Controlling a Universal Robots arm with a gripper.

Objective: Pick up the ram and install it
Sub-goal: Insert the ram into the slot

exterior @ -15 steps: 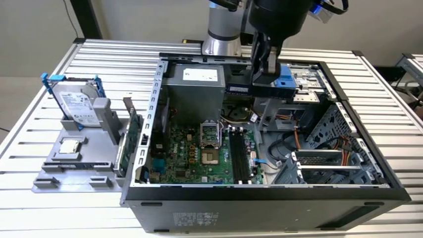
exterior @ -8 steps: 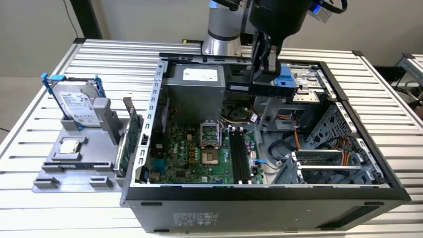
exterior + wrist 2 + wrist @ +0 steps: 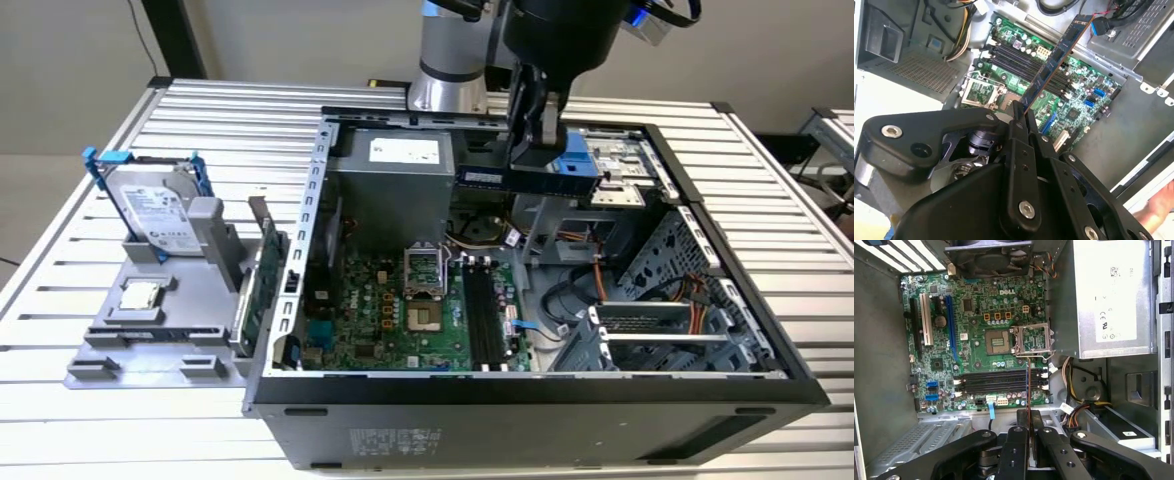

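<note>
My gripper [image 3: 534, 160] hangs over the back of the open computer case [image 3: 534, 395], shut on the ram [image 3: 514, 181], a thin dark stick held level above the case interior. In both wrist views the ram [image 3: 1056, 55] [image 3: 1027, 385] sticks out from between the fingertips of the gripper [image 3: 1021, 117] [image 3: 1027, 422], well above the green motherboard [image 3: 380, 315]. The black memory slots [image 3: 483, 315] [image 3: 996, 382] [image 3: 1014, 60] lie below it with nothing in them, and in the first wrist view the stick crosses them near one end.
On the exterior view's left a grey tray [image 3: 147, 345] carries a hard drive [image 3: 150, 210], a square silver processor chip [image 3: 140, 295] and a green expansion card [image 3: 267, 265]. Inside the case are the power supply [image 3: 394, 175], the open processor socket [image 3: 420, 290], cables and drive cages [image 3: 654, 320].
</note>
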